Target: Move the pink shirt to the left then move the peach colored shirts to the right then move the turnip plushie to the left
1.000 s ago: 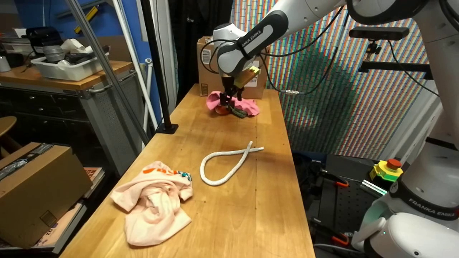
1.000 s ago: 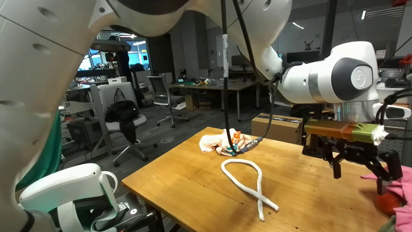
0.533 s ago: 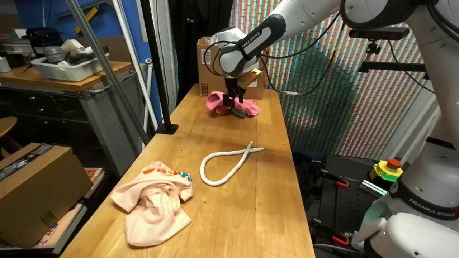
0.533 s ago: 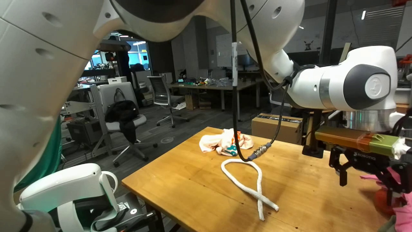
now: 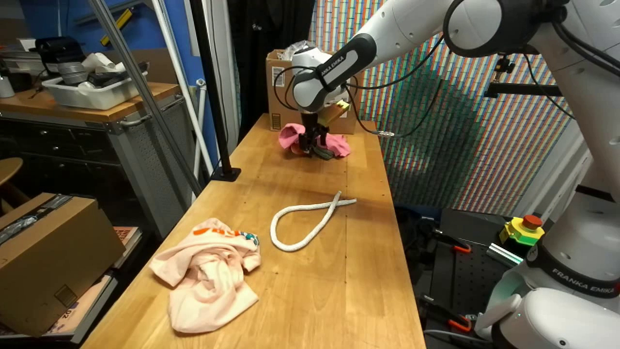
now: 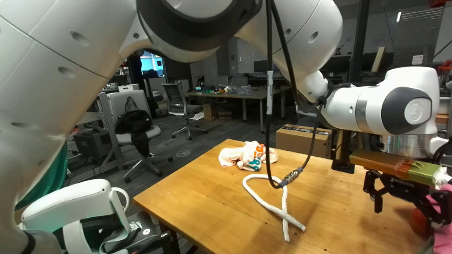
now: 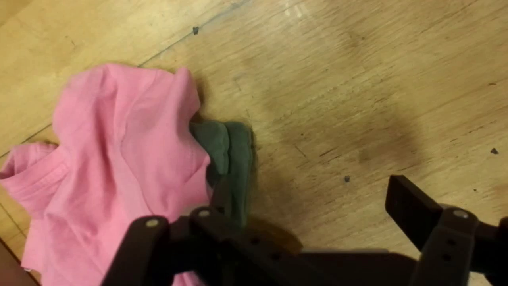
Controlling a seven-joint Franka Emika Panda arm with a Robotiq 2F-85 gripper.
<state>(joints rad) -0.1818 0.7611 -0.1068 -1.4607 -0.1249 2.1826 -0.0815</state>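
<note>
The turnip plushie shows its red-orange body (image 6: 418, 223) at the right edge of an exterior view, and its dark green leaves (image 7: 240, 159) in the wrist view. It lies against the crumpled pink shirt (image 7: 123, 139), which sits at the table's far end (image 5: 339, 144). My gripper (image 5: 315, 145) hangs low over the plushie, open. In the wrist view the gripper (image 7: 309, 190) has bare wood between its fingertips. One finger overlaps the leaves and hides most of the body; contact cannot be told. The peach colored shirt (image 5: 208, 276) lies bunched at the near end.
A white rope loop (image 5: 290, 248) lies mid-table between the two shirts. Behind the pink shirt stands a cardboard box (image 5: 288, 116). A black post (image 5: 226, 173) is fixed at the table's edge. A cable with a metal connector (image 6: 292, 175) dangles from the arm.
The gripper has come down toward the plushie and, in an exterior view, shifted rightward. One finger now covers part of the red body. Shirts, rope and plushie stay where they were.
</note>
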